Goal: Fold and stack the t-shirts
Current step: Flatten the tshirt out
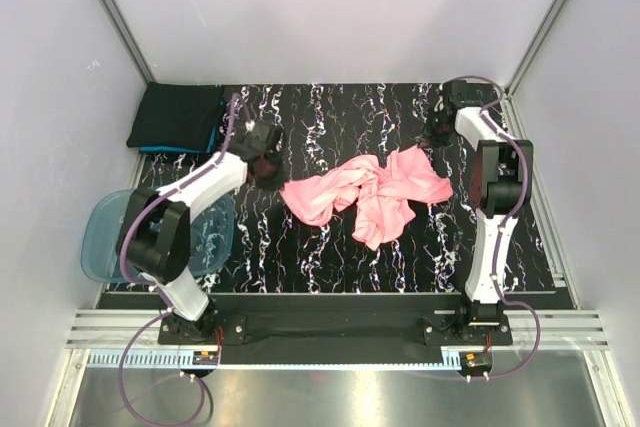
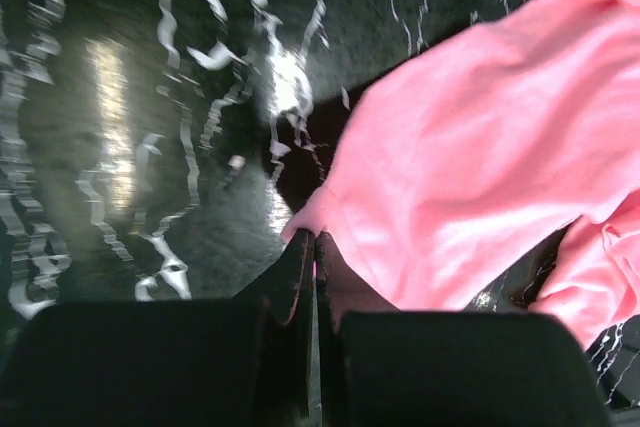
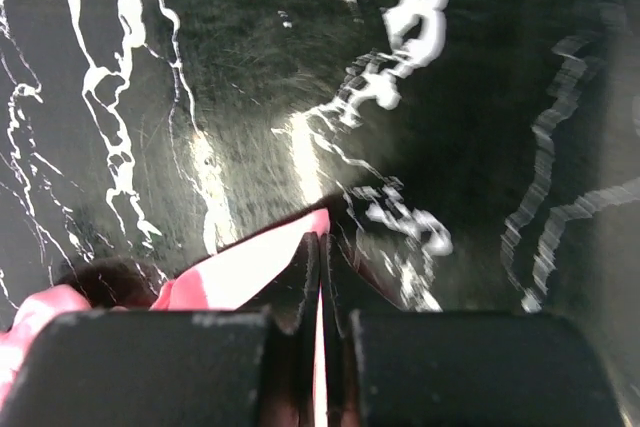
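Pink t-shirt [image 1: 370,192] sits mid-worktop, unfolded, bunched into a soft crumpled heap with deep folds and ridges. Matte salmon cloth. Worktop [image 1: 330,247] is glossy black with white marble-like veins, and glare patches show on it in both wrist views. Left pincer [image 2: 314,247] is at the heap's left edge, fingers pressed together with a corner of the pink cloth nipped at the tips; a thin pink line shows in the slit between them. Right pincer [image 3: 320,247] is at the heap's far right edge, likewise clamped tight on a thin pointed flap of the pink fabric, with pink visible down the gap between its fingers. Both sets of fingers are matte black, blocky at the base and tapering to the tips. Far left corner: black t-shirt [image 1: 178,115] folded into a flat rough rectangle, lying on a teal-blue t-shirt [image 1: 170,150], of which only a thin edge strip shows along the near and right sides. Near left edge of the worktop: tub [image 1: 100,237], translucent blue plastic with a rounded rim. The left arm crosses over it and hides part of its inside; the veined pattern shows through its bottom.
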